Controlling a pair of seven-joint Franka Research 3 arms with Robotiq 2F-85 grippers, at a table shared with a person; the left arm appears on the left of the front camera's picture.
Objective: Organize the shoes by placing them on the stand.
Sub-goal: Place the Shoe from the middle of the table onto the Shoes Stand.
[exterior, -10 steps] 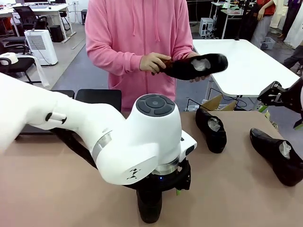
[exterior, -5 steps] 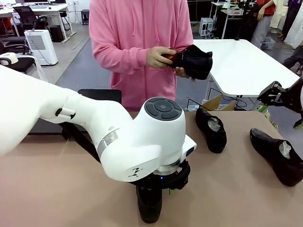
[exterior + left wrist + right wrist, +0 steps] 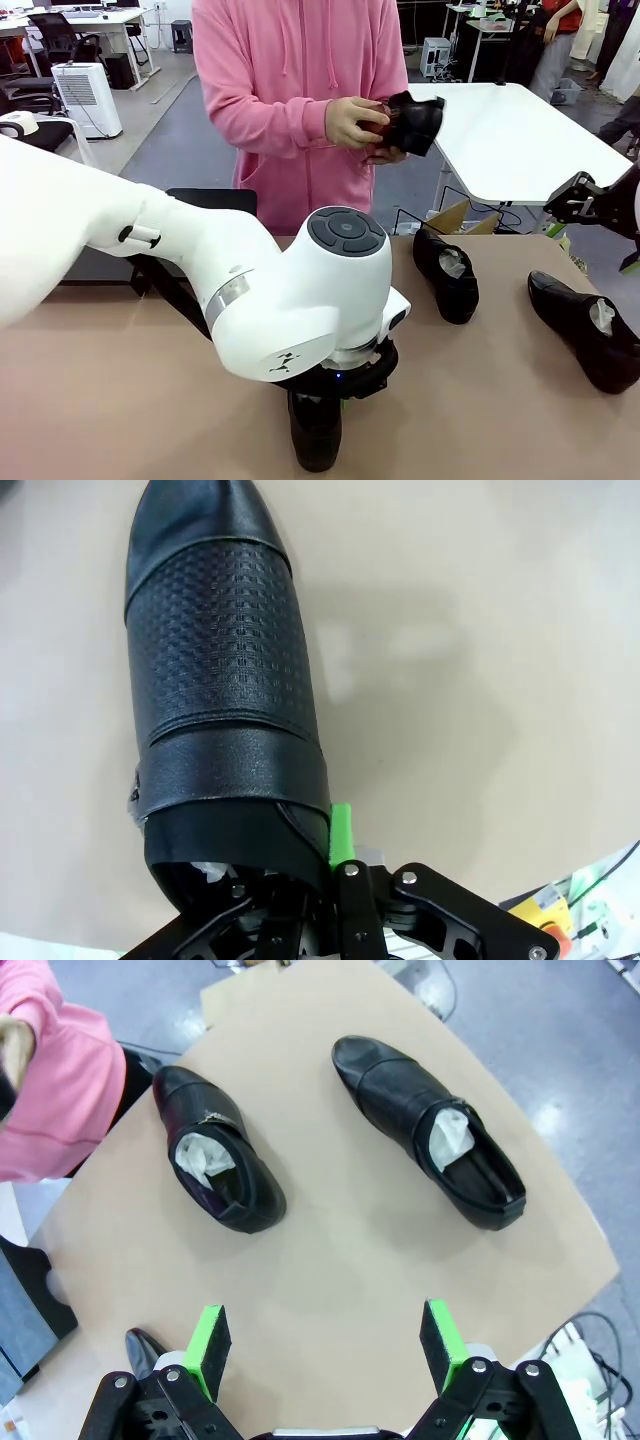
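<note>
Near shoe (image 3: 225, 710): on the table, left gripper (image 3: 305, 865) clenched on its heel rim.
Middle shoe (image 3: 447, 272), right shoe (image 3: 590, 328): lying on the table.
Fourth shoe (image 3: 412, 122): in the person's hands (image 3: 352, 122).
Stand (image 3: 212, 198): far side, bare where it shows.
Right gripper (image 3: 325, 1345): spread wide, empty.
Progress: seemingly none placed; four to go.

- In the front view, the left arm (image 3: 200, 270) hid most of the stand (image 3: 215, 197) and all of the gripped shoe (image 3: 315, 445) but its toe.
- In the left wrist view, that shoe's toe tip was cut off by the top edge. The left gripper (image 3: 320, 855) was clamped on its heel rim, which hid one finger.
- The front view's right edge cut off the rightmost shoe (image 3: 588, 330).
- The person's hands (image 3: 352, 122) covered part of the held shoe (image 3: 417, 118).
</note>
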